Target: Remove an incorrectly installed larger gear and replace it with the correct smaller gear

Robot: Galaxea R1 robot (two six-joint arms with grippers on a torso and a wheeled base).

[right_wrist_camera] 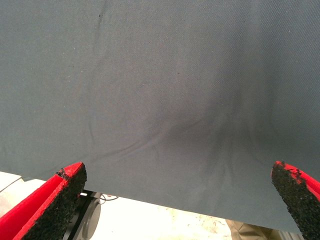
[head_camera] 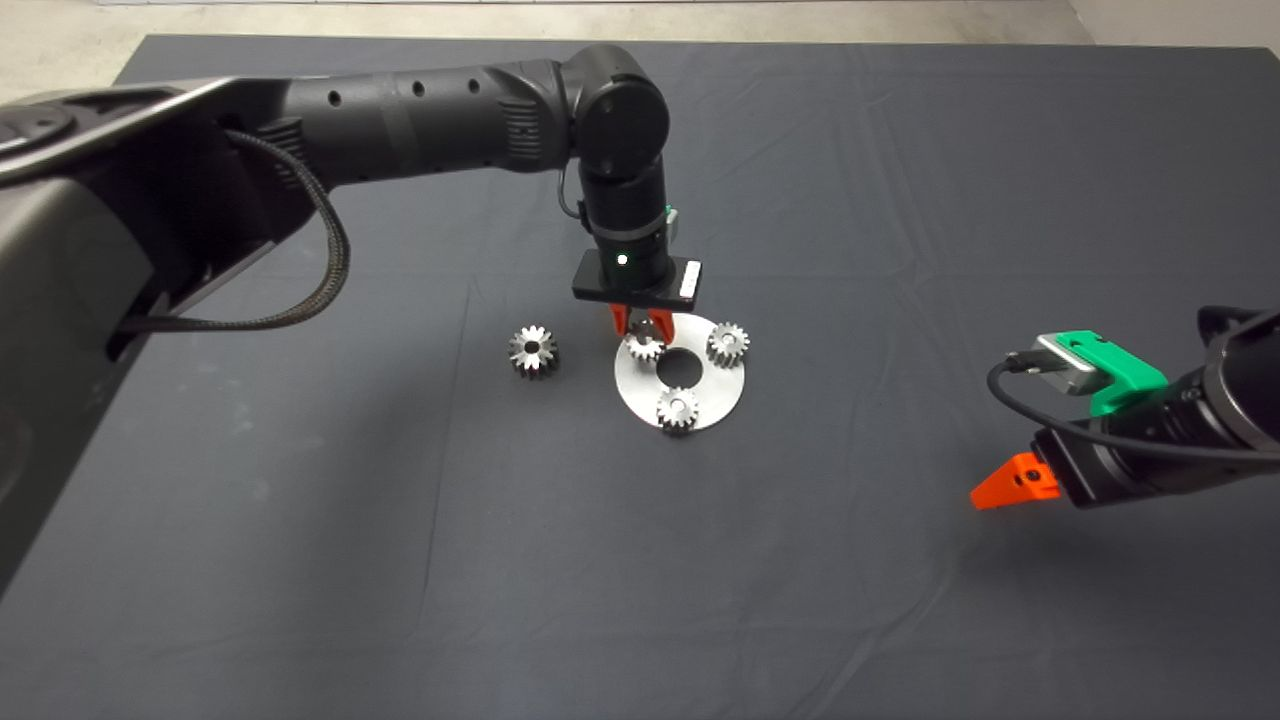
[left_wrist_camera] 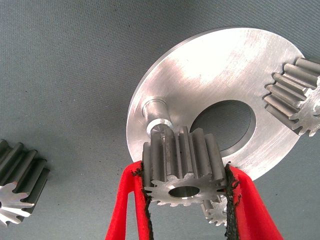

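My left gripper [head_camera: 640,325] is shut on the smaller gear [head_camera: 645,347], a shiny silver toothed gear, held just above the round silver plate [head_camera: 712,398]. In the left wrist view the fingers [left_wrist_camera: 127,200] clamp the smaller gear [left_wrist_camera: 182,167] by its teeth, and a bare steel peg [left_wrist_camera: 156,114] on the plate [left_wrist_camera: 220,65] stands right beside it. Two alike small gears sit on the plate [head_camera: 728,343] [head_camera: 678,408]. The larger gear [head_camera: 533,351], darker and thicker, lies on the mat to the left of the plate; it also shows in the left wrist view [left_wrist_camera: 17,182].
My right gripper [head_camera: 1012,485] waits open over the mat at the right edge, far from the plate. The plate has a large round centre hole [head_camera: 681,367]. In the right wrist view bare mat [right_wrist_camera: 160,100] and the mat's edge show.
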